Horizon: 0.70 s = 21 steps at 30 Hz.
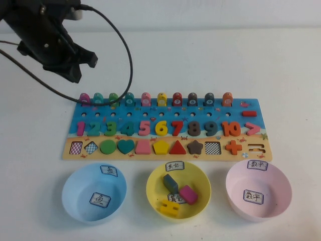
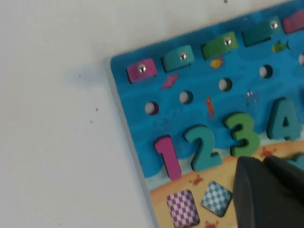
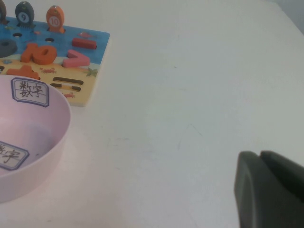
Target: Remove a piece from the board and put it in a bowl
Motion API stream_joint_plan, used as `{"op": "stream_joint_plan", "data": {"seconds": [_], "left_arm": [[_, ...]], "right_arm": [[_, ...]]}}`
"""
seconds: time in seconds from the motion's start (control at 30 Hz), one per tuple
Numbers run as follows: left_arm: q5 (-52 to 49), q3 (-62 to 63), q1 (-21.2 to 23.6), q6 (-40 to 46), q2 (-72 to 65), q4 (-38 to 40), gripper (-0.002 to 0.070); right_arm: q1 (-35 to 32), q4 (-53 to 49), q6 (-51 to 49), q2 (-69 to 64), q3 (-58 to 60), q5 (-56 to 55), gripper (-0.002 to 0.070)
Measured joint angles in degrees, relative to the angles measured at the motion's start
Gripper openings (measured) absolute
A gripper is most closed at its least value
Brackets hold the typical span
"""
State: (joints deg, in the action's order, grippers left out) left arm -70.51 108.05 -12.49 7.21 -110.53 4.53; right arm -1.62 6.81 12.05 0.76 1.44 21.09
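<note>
The board (image 1: 165,129) lies across the middle of the table, with a row of arch blocks along its far edge. The magenta-pink arch piece (image 1: 84,99) stands at the far left end of that row; it also shows in the left wrist view (image 2: 141,70). The light blue bowl (image 1: 94,193) sits in front of the board's left end and is empty. My left gripper (image 1: 81,64) hangs above the table behind the board's far left corner, shut and empty (image 2: 261,161). My right gripper (image 3: 260,154) is shut and empty over bare table to the right of the board; it is out of the high view.
A yellow bowl (image 1: 153,193) in front of the board's middle holds a dark block, a magenta slanted block and a yellow piece. A pink bowl (image 1: 258,190) sits at the front right. The left arm's black cable (image 1: 128,55) loops down to the board's far edge.
</note>
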Motion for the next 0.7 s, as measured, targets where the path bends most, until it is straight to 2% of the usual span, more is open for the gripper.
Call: {"op": "stream_joint_plan", "data": {"seconds": [0.27,0.37,0.53,0.6,0.7], "left_arm": [[-0.05,5.95,-0.49,-3.08,-8.75,-4.53,0.0008],[-0.15,7.11,-0.49,-4.16,-11.10,-4.53,0.0080],[-0.19,9.66,-0.07,-6.77,-14.02,-4.53,0.0260],[-0.19,10.44,0.20,-7.21,-15.00,-4.53,0.0300],[-0.19,10.82,0.53,-7.51,-15.97,-4.53,0.0320]], "right_arm": [[0.00,0.00,0.00,0.00,0.00,0.00,-0.0018],[0.00,0.00,0.00,0.00,0.00,0.00,-0.0018],[0.00,0.00,0.00,0.00,0.00,0.00,-0.0018],[0.00,0.00,0.00,0.00,0.00,0.00,-0.0018],[0.00,0.00,0.00,0.00,0.00,0.00,-0.0018]]}}
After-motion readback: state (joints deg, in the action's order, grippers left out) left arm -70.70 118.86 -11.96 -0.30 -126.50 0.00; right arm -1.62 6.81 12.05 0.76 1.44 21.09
